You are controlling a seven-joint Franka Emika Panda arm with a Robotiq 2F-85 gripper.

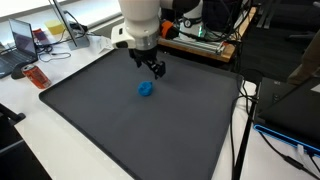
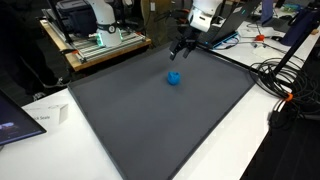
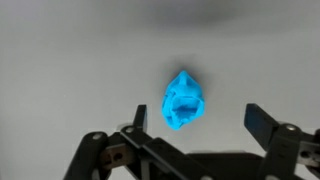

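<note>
Claw (image 1: 152,68) (image 2: 181,48) (image 3: 198,119) spread wide, pinching nothing, raised above dark mat (image 1: 120,130) (image 2: 150,125), over its far half. Blue lump (image 1: 146,89) (image 2: 174,78) (image 3: 183,100) lying on mat just beside claw, clear of both fingers (image 3: 262,120) in wrist view, roughly between them. Mat flat on white table (image 1: 30,140). Orange can (image 1: 36,77) off mat's corner.
</note>
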